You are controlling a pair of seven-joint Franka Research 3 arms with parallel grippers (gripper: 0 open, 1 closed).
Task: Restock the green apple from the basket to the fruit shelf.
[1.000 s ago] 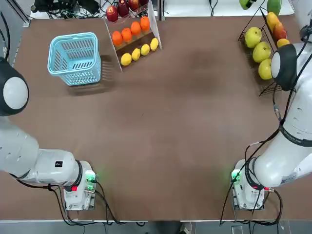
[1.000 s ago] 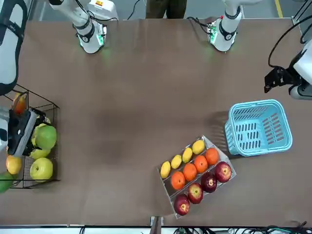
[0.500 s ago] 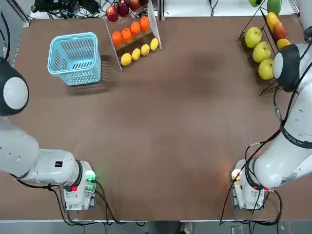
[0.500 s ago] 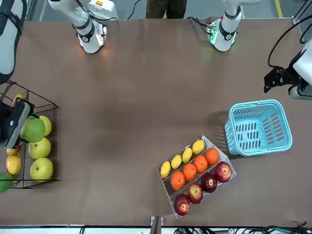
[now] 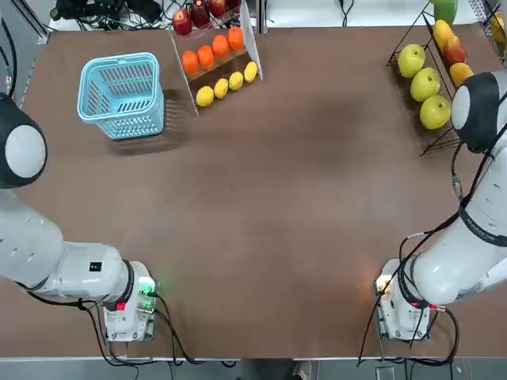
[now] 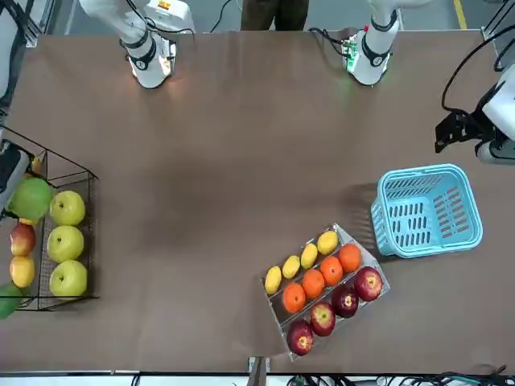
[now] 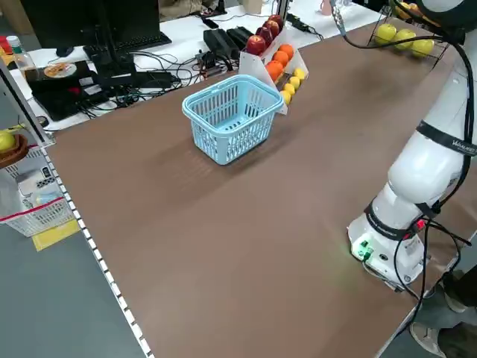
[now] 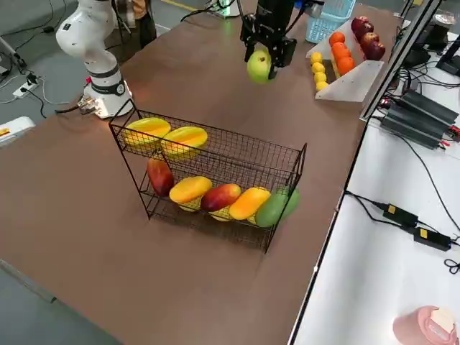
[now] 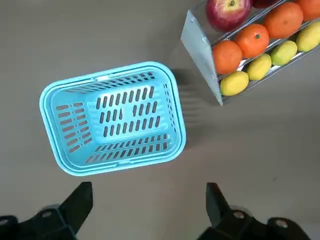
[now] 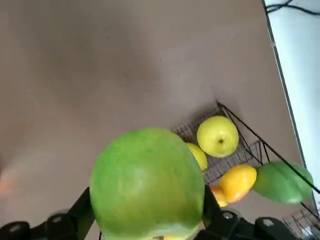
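Note:
My right gripper (image 8: 263, 56) is shut on the green apple (image 8: 259, 66), holding it in the air near the fruit shelf (image 8: 208, 165). The right wrist view has the apple (image 10: 147, 182) filling the gap between the fingers, with the rack's corner below. From the front, the apple (image 6: 30, 199) hangs at the shelf's (image 6: 80, 233) robot-side end. The light blue basket (image 5: 121, 95) stands empty at the far left. My left gripper (image 9: 147, 205) hovers open above the basket (image 9: 112, 117), nothing between its fingers.
Three yellow-green apples (image 5: 425, 83) lie in a row on the shelf's table-side tier, with mangoes (image 8: 183, 138) on its other tiers. A white-sided stand (image 5: 215, 55) of lemons, oranges and red apples sits beside the basket. Cables and power bricks lie beyond the table edge.
My right gripper has carried the green apple across the shelf toward the robot's right, further out each frame. The left arm and the basket have stayed still.

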